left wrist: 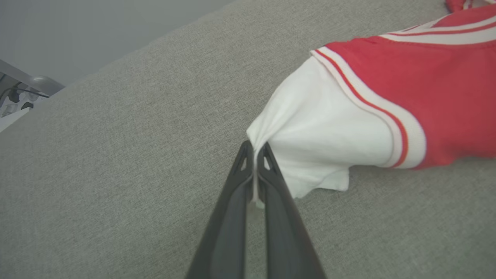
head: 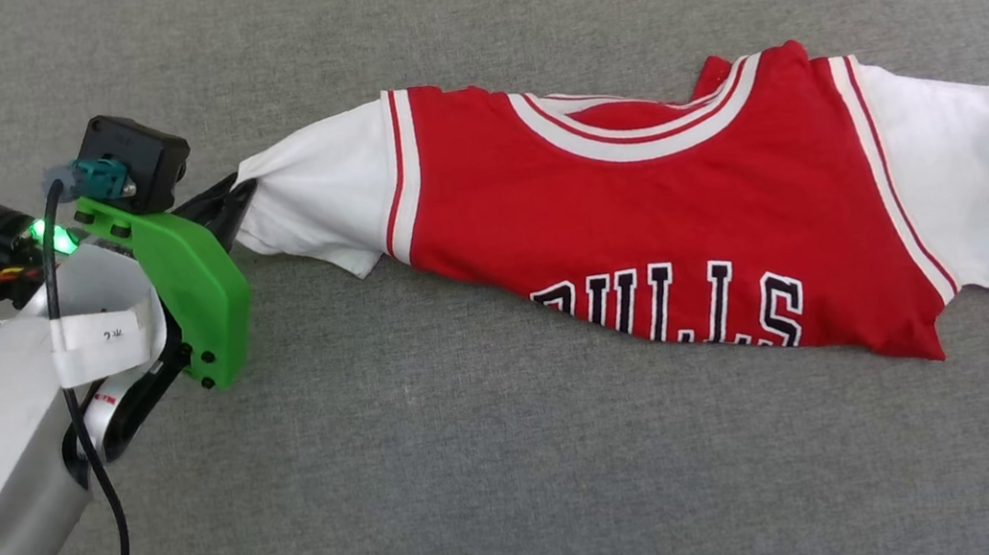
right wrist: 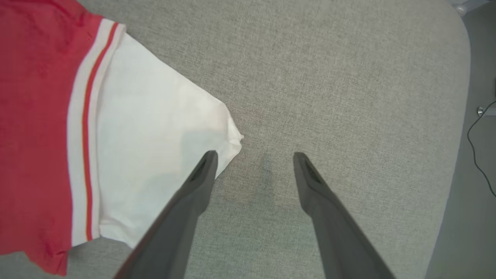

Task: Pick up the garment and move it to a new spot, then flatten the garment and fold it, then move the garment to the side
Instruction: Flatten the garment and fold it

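Left gripper (left wrist: 255,150): jaws closed, tips pinching a gathered fold at the edge of the garment's (left wrist: 445,85) white sleeve (left wrist: 329,131). A thin strip of white cloth shows between the two dark fingers (left wrist: 232,217), below the tips. The sleeve spreads up and right from the gripper; its lower corner hangs just right of the tips. Red-white striped trim (left wrist: 374,106) joins the sleeve to the red body, further right. Grey cloth surface (left wrist: 116,174) lies under the gripper and all around it.

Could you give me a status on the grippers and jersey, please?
Left gripper shut on garment sleeve. Right gripper open, at other sleeve, holding nothing. Garment fairly smooth, lower part folded under. No obstruction.
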